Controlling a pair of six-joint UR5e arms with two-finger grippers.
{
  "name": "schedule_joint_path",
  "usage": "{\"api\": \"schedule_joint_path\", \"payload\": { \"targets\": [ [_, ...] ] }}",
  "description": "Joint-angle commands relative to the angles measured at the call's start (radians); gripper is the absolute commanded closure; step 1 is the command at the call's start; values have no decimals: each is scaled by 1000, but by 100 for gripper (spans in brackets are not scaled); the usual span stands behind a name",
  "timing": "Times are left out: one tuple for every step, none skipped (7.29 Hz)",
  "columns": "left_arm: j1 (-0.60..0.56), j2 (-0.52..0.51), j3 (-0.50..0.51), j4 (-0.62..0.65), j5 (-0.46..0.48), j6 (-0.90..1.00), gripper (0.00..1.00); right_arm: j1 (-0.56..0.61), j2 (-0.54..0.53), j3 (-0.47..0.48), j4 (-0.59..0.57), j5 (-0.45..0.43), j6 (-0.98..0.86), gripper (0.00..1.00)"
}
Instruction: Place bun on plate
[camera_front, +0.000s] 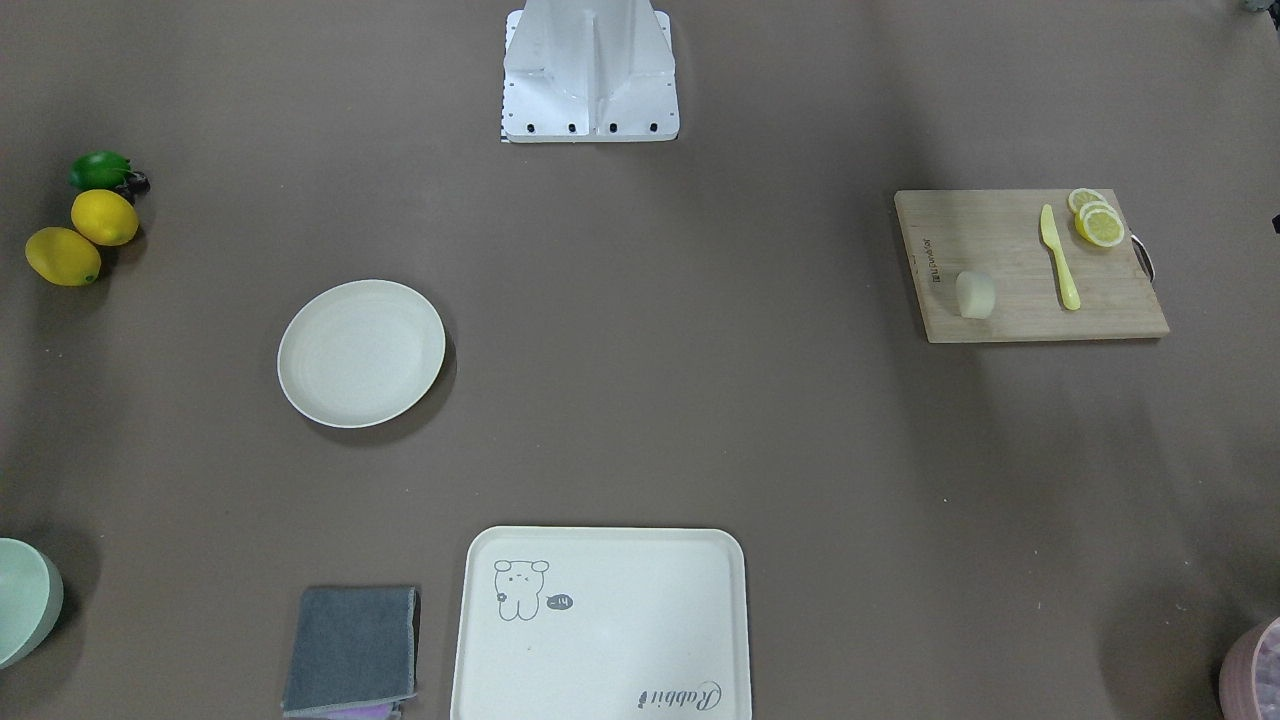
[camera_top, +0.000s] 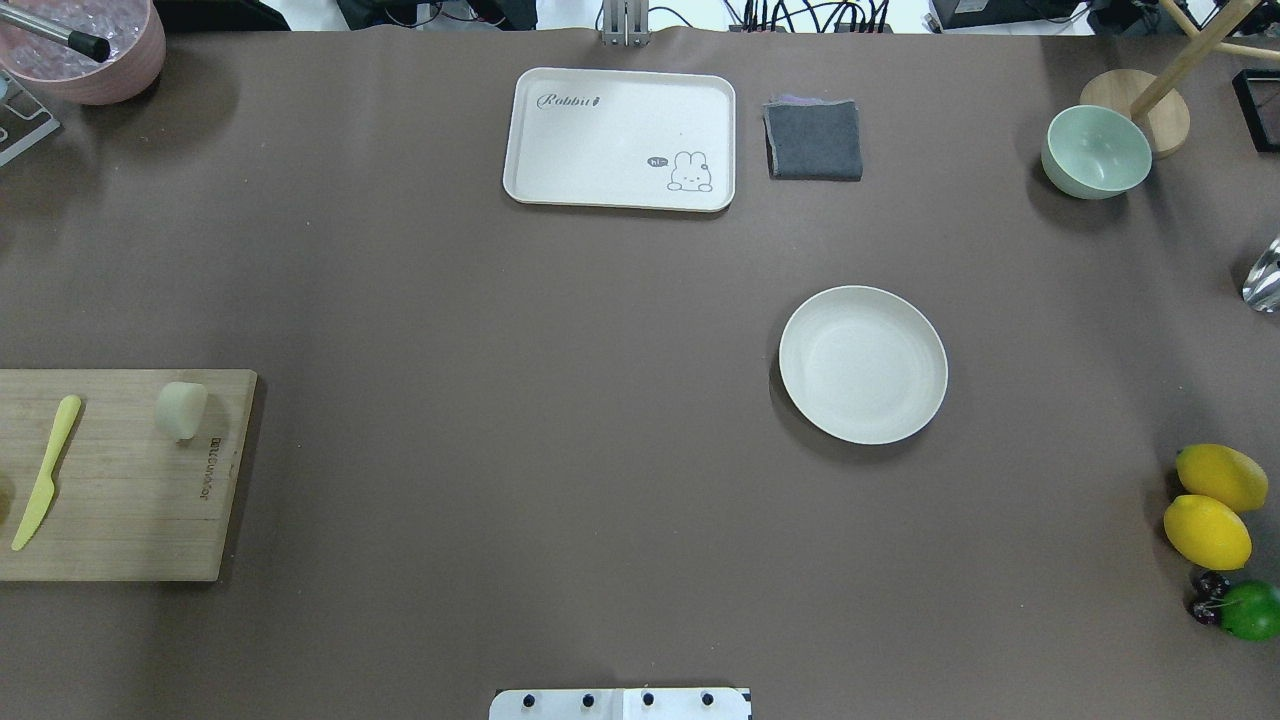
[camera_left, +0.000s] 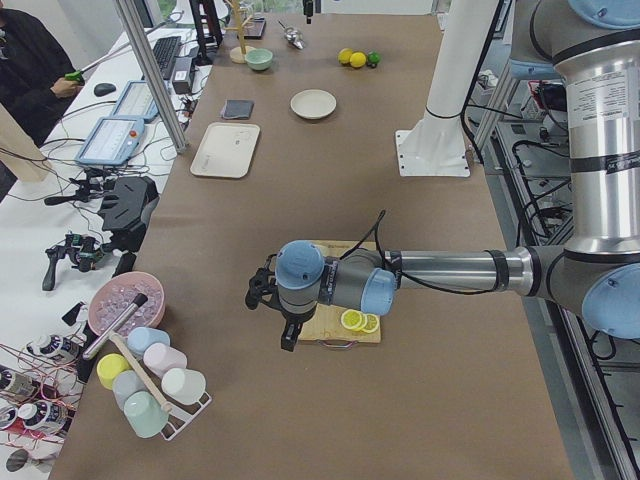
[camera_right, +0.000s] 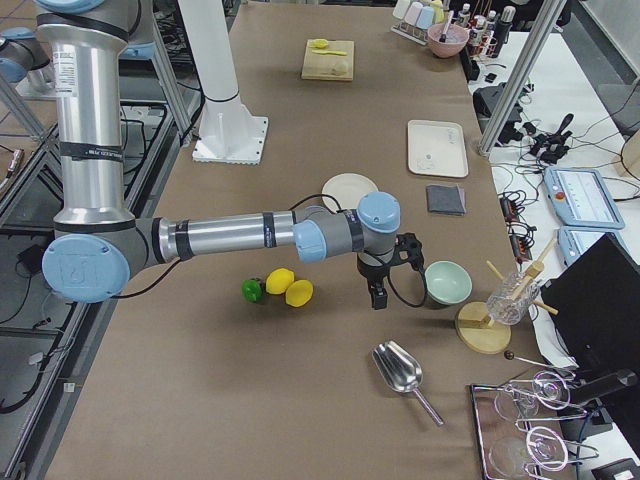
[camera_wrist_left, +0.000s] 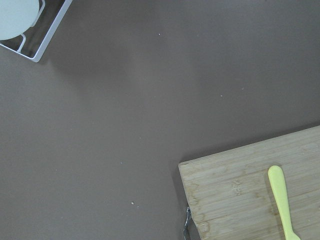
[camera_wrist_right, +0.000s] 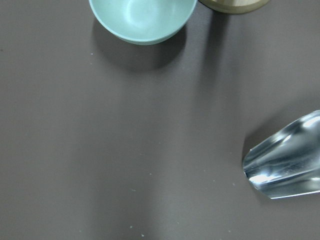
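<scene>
The bun (camera_front: 976, 294) (camera_top: 181, 410) is a small pale block on a wooden cutting board (camera_front: 1000, 250) (camera_top: 120, 520) at the table's left end. The round cream plate (camera_front: 361, 353) (camera_top: 862, 364) lies bare on the right half of the table, far from the bun. My left gripper (camera_left: 286, 336) hangs over the board's outer end, seen only in the exterior left view. My right gripper (camera_right: 378, 294) hangs near the pale green bowl (camera_right: 447, 282), seen in the exterior left and right views. I cannot tell whether either is open or shut.
A yellow knife (camera_front: 1058, 256) and lemon slices (camera_front: 1098, 222) share the board. A cream rabbit tray (camera_top: 620, 138) and grey cloth (camera_top: 814, 139) lie at the far edge. Lemons and a lime (camera_top: 1215, 515) sit at the right, with a metal scoop (camera_right: 402, 372) beyond.
</scene>
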Motion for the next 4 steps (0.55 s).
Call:
{"api": "schedule_joint_path", "payload": {
  "targets": [
    [0,-19,21,-6,-4,-6,2,-98,48,14,3,24,176,0],
    [0,-19,16,-8,2,-59,2,-175,102,11,4,21,265,0],
    [0,-15,15,-27,0,-69,2,-270,145,8,59,8,393,0],
    [3,-15,19,-41,2,-77,2,-371,171,6,137,-37,536,1]
  ]
}}
